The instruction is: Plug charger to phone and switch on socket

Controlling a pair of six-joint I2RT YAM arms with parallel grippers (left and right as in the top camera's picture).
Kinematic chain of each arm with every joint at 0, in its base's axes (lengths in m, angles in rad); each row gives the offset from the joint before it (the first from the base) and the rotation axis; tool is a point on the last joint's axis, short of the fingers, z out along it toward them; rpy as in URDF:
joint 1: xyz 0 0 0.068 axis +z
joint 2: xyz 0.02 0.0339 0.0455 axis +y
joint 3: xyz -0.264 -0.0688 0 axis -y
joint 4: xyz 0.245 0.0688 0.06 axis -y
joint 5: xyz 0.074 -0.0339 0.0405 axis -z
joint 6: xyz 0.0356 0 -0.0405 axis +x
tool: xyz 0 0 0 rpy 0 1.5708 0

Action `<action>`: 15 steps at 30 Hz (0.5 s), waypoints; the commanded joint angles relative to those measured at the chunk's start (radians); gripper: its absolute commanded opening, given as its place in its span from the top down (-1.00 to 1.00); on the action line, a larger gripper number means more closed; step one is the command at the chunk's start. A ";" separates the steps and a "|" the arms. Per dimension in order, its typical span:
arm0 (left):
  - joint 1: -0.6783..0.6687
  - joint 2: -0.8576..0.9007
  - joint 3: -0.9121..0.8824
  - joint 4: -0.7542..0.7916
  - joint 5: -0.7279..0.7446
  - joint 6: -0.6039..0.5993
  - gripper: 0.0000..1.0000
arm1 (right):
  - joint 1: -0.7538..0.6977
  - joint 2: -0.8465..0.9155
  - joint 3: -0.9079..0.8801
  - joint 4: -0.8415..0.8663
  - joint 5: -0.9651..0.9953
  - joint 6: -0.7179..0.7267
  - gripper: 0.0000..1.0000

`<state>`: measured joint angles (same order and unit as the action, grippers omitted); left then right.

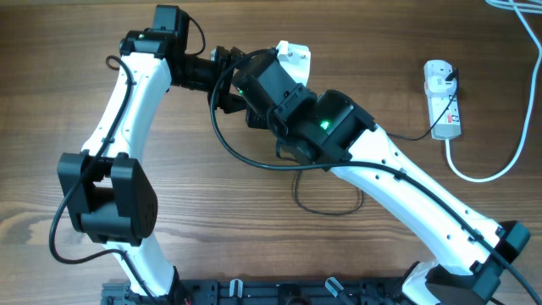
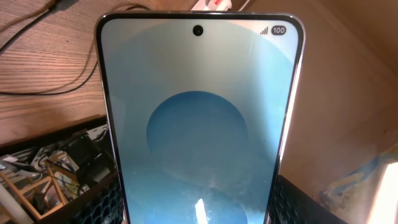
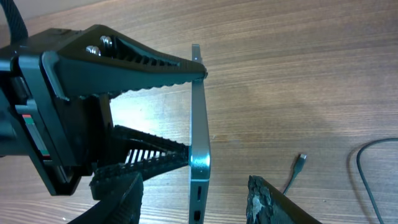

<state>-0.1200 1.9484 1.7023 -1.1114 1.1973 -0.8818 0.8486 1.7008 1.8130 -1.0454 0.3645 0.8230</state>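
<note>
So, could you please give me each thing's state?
phone: screen lit, gripped, charger not plugged in.
charger: plug in the socket, connector tip lying loose.
socket: plug inserted; switch position unreadable.
left gripper: shut on the phone.
right gripper: open, astride the phone's end.

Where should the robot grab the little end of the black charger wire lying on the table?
Grip the charger's connector tip just behind its front end, coming straight down from above. It lies flat on the table with bare wood either side, so pinching across its sides should probably work and leave the end free for the phone.
</note>
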 commanded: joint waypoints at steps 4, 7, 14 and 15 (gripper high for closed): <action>0.003 -0.037 0.001 -0.001 0.051 -0.013 -0.31 | 0.002 0.047 0.012 0.009 0.039 -0.016 -0.12; 0.001 -0.037 0.001 -0.001 0.051 -0.013 -0.31 | 0.001 0.069 0.012 0.013 0.037 -0.010 -0.12; 0.000 -0.037 0.001 0.000 0.050 -0.013 -0.31 | 0.001 0.069 0.012 0.029 0.038 -0.012 -0.06; 0.000 -0.037 0.001 0.000 0.050 -0.013 -0.31 | 0.001 0.068 0.012 0.030 0.039 -0.013 -0.05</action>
<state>-0.1204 1.9484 1.7023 -1.1114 1.2015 -0.8822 0.8482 1.7638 1.8130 -1.0210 0.3759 0.8177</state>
